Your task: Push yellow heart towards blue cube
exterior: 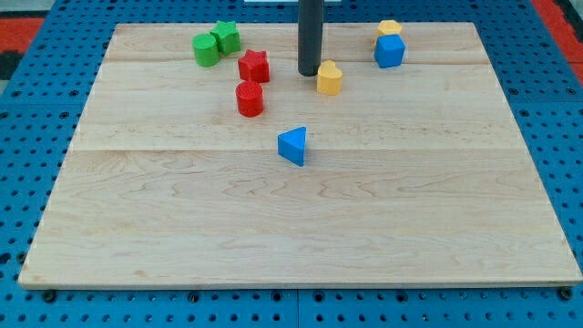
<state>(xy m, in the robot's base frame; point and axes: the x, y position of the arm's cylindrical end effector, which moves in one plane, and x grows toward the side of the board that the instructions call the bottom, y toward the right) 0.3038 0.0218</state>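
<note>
**Rod tip beside the yellow heart, upper middle of the bench**

We see one wooden bench lying on a blue perforated base. Our arm carries no jaws, so there is no released or clenched state to report; it ends in a straight dark rod, and my tip rests near the view's top, slightly right of centre.

The yellow heart sits just beside my tip, on the tip's right in the view. We cannot tell whether the two touch; any gap is very small.

The blue cube stands further toward the view's right and slightly higher than the heart, apart from it. A second yellow block, of rounded or many-sided shape, sits directly above the cube in the view, and appears to touch it.

To the view's left of my tip we find a red star-like block, and just below it a red cylinder. Further left, near the top edge, two green blocks stand together: a green cylinder and a green block of blunt, angular shape.

A blue triangular block lies alone near the bench centre, below my tip and well apart from the other blocks.
</note>
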